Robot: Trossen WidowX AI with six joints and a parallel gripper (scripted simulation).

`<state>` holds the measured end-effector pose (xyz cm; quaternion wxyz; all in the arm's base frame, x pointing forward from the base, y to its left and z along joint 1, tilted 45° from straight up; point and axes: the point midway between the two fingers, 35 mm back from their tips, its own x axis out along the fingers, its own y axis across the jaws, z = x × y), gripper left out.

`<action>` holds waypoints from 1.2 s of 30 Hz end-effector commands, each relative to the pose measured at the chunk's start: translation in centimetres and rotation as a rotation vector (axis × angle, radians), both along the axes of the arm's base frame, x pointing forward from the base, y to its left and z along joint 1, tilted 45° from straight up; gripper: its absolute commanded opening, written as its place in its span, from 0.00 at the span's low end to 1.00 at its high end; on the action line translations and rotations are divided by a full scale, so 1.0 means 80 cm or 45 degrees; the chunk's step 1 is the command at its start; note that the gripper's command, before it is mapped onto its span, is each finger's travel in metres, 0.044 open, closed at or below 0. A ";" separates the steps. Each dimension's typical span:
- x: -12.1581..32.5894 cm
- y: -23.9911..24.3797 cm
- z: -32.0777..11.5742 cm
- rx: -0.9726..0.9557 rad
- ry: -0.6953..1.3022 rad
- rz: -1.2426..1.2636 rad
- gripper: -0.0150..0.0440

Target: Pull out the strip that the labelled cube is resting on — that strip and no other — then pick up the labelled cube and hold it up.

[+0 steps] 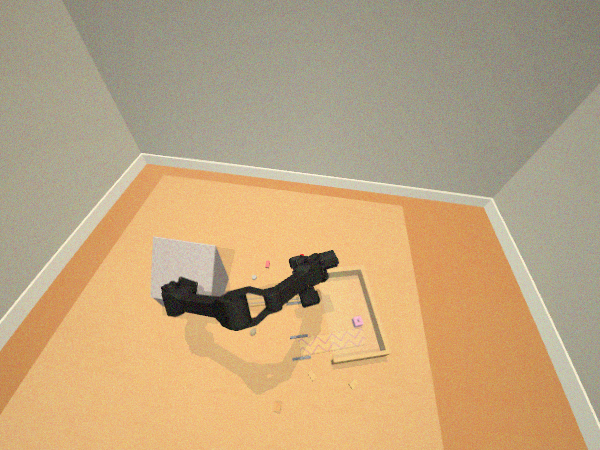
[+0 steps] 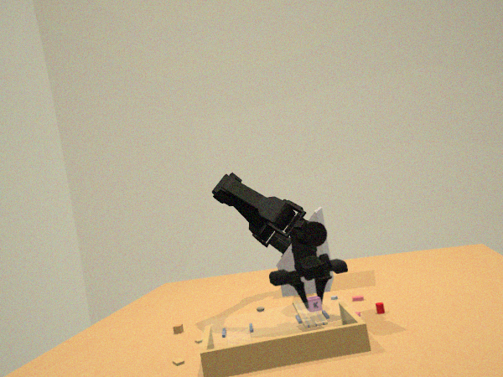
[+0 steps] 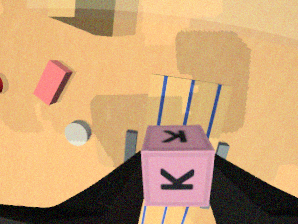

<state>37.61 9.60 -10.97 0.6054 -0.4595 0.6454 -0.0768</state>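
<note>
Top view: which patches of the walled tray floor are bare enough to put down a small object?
Bare floor lies along the tray's far wall, above the plain pink cube. Crowded: the zigzag strip by the near wall, and where the tool grips the pink K-labelled cube.

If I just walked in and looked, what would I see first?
First you'd see the big black robot arm bending down over the tan walled tray. Its gripper is shut on a pink cube with a K on it, seen close up in the wrist view, above a strip with blue lines. Off to the side lie a pink block and a small grey disc.
</note>
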 end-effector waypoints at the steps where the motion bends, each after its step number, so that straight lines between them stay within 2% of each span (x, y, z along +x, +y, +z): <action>1: -0.018 0.001 0.011 0.004 0.004 -0.008 0.25; 28: -0.112 -0.024 0.035 -0.002 0.012 -0.007 0.25; 36: -0.119 0.008 0.067 0.000 0.013 -0.007 0.25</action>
